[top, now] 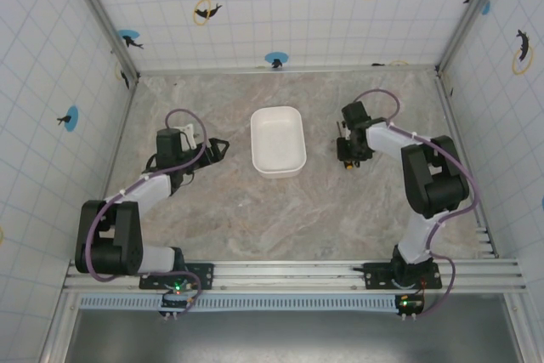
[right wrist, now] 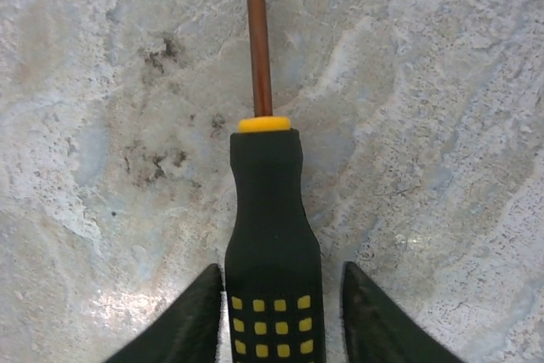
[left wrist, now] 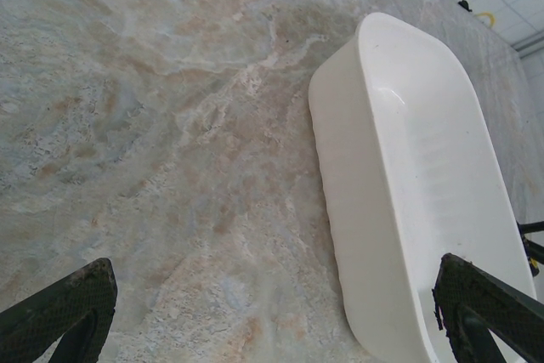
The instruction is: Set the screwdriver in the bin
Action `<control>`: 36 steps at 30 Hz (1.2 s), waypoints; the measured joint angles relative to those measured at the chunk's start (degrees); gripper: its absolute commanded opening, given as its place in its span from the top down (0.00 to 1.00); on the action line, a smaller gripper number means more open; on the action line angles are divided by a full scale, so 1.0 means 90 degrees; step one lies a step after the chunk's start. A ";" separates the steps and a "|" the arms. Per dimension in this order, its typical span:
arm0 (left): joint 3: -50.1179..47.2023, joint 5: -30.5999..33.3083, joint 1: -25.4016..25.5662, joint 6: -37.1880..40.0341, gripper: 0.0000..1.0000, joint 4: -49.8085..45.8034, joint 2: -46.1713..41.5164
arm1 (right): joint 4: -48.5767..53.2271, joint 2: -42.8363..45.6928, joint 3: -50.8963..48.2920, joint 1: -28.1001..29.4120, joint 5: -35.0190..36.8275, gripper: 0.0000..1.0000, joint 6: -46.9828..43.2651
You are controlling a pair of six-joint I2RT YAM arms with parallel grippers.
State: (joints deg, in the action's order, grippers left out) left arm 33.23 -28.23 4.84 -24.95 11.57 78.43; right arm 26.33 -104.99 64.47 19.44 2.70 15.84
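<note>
While the screwdriver [right wrist: 272,235] lay on the table [right wrist: 425,125] right of the empty bin [top: 278,138], grasping, carrying and dropping it were all left to do.
The right gripper [right wrist: 280,269] reached low, jaws parted astride the handle, not yet clamped; the left gripper [left wrist: 274,269] hovered wide open beside the bin.

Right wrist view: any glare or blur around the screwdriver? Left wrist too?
Right wrist: screwdriver sharp, glare patches on the table beside it. Left wrist: bright highlight on the bin inner wall, fingers dark and soft.
</note>
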 measured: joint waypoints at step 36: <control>0.0304 -0.0245 0.0005 0.0442 0.02 -0.0085 -0.0335 | -0.0466 -0.0362 0.3079 0.2837 0.1132 1.00 0.2239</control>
State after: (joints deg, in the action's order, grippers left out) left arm 35.97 -30.44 4.89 -20.97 10.81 75.42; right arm 22.13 -108.25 92.18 44.97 12.88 35.99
